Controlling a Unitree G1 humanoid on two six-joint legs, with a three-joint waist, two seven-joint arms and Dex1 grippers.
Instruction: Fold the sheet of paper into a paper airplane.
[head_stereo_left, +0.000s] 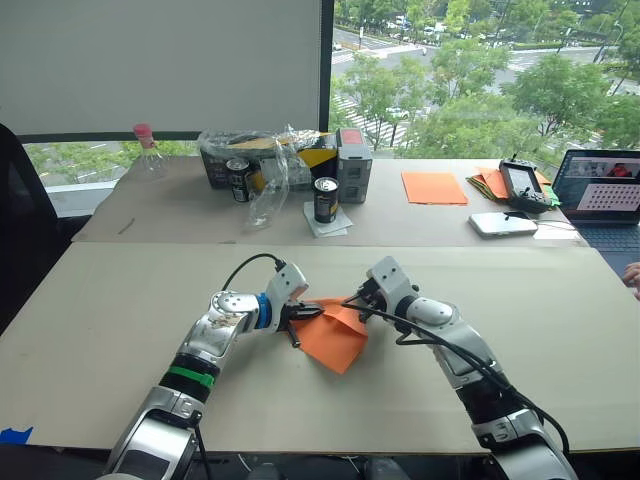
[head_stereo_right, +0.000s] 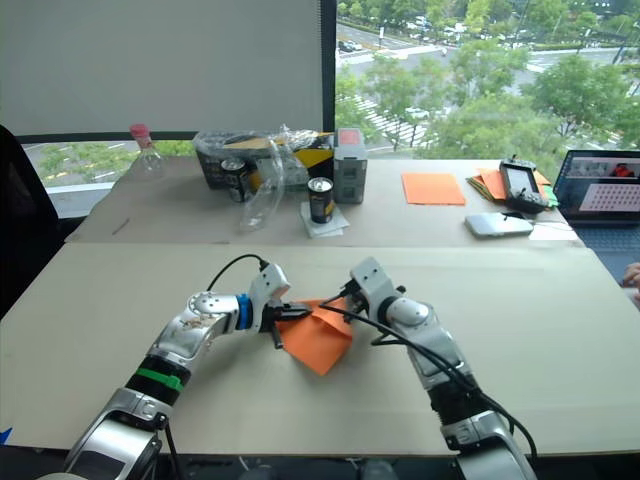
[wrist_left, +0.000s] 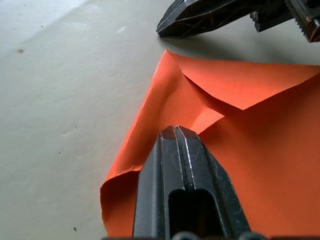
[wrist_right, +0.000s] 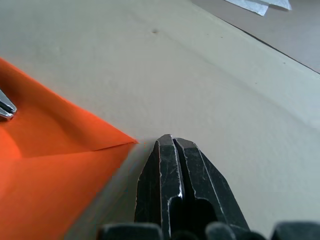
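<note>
- The sheet of paper (head_stereo_left: 335, 338) lies on the near table (head_stereo_left: 120, 300), at the middle of the head view, between the two grippers. It is already folded into a roughly triangular wedge, its point toward 6 o'clock.
- A flap is turned over along the top edge, and the left wrist view shows a loose curled edge at one corner, so the creases do not look pressed flat yet.
- The left gripper (head_stereo_left: 300, 312) comes in from 9 o'clock. Its fingers are closed together and lie on top of the paper; I cannot tell whether any layer is pinched between them or whether they merely press down.
- The right gripper (head_stereo_left: 357, 301) sits at about 1 o'clock of the wedge. Its fingers are closed with nothing between them, the tips on the bare table just beside the paper's corner.
- Progress, as a judgement: early to middle. A few folds are in, but the shape is broad and not yet a narrow pointed plane; the wing folds and firm creasing seem to remain.
- On the far table, at 1 o'clock, lies a smooth orange sheet (head_stereo_left: 434, 187), flat and unfolded.
</note>
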